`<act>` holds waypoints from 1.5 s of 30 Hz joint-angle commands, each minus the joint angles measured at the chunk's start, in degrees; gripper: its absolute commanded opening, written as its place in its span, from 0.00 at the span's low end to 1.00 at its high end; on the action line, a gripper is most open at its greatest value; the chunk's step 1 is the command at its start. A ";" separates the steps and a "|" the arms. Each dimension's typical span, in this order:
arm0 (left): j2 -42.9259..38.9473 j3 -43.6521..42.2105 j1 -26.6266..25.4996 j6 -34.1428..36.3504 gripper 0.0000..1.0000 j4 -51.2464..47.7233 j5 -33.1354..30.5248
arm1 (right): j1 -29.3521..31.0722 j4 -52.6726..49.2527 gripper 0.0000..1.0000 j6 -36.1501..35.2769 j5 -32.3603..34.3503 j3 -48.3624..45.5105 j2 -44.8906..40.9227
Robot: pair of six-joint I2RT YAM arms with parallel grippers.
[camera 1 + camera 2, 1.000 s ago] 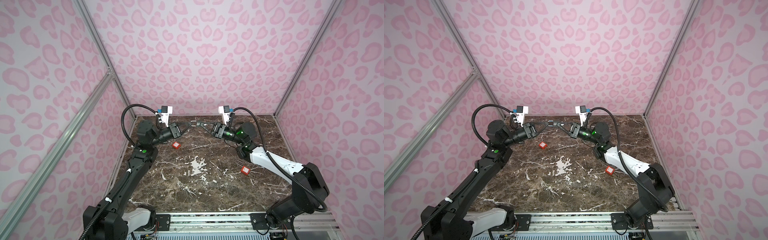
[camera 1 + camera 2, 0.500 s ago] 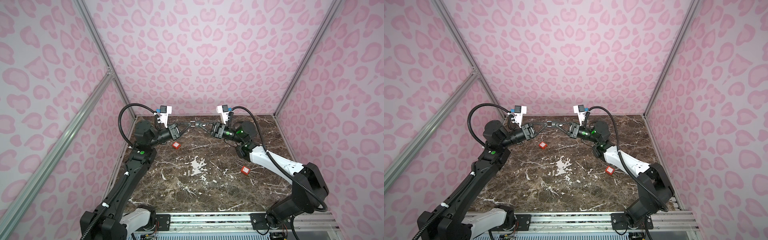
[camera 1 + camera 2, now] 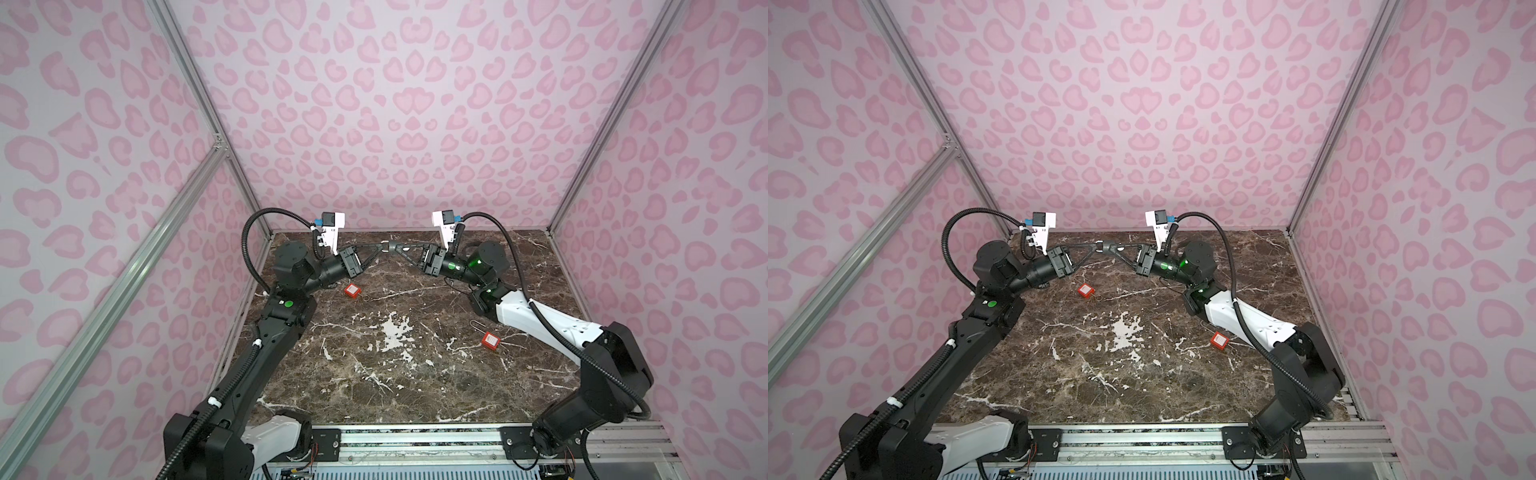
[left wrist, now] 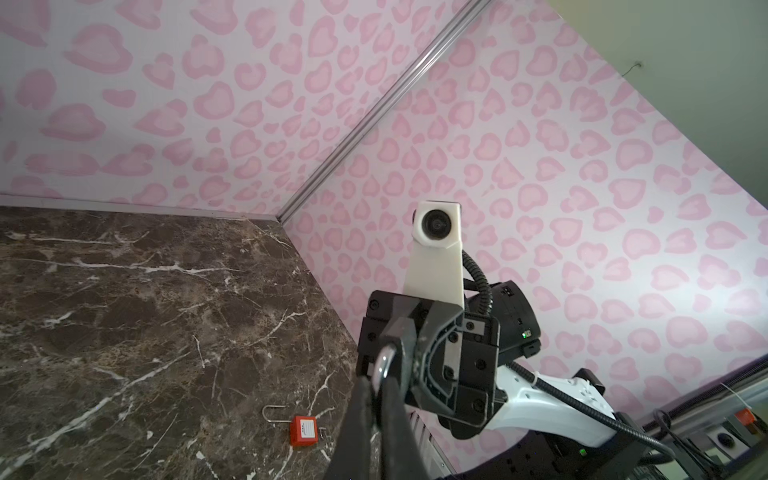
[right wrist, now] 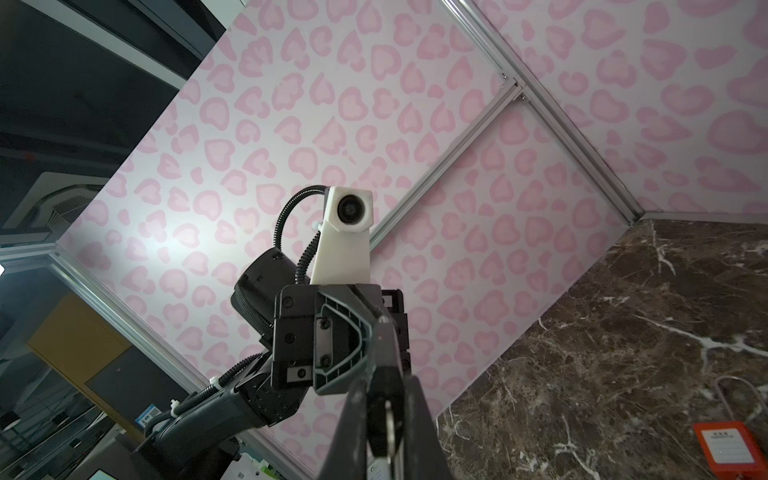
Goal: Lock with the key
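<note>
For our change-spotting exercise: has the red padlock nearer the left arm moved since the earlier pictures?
No. The red padlock lies where it was, beside the same white vein of the marble table.

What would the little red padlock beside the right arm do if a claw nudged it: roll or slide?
Probably slide, not roll: the padlock has a flat, boxy body lying on the smooth stone table. Its thin metal loop sticks out sideways, so an off-centre push would likely spin it. It looks small, so probably light.
</note>
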 commanded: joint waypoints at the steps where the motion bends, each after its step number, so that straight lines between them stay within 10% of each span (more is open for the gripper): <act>1: -0.45 0.38 -1.48 0.48 0.03 -0.84 6.35 | 0.04 10.74 0.00 6.62 -7.21 -0.69 1.72; 18: 0.70 2.31 -0.01 -1.67 0.35 0.78 6.62 | -2.73 7.25 0.00 3.05 -4.83 -4.88 -1.66; 25: 1.05 1.99 -0.19 -1.37 0.29 0.50 6.19 | -2.04 9.55 0.00 5.04 -4.42 -3.74 0.13; 32: 0.31 0.85 -0.03 -0.38 0.03 -0.53 5.55 | -1.65 10.50 0.00 5.98 -4.08 -2.88 1.12; 37: -0.43 0.03 0.90 -0.48 0.03 0.08 5.49 | -2.12 8.05 0.50 4.91 -4.21 -3.78 -0.36; 45: -0.93 0.25 1.38 -0.93 0.03 0.57 5.88 | -3.94 1.37 0.57 0.68 -3.81 -6.03 -3.75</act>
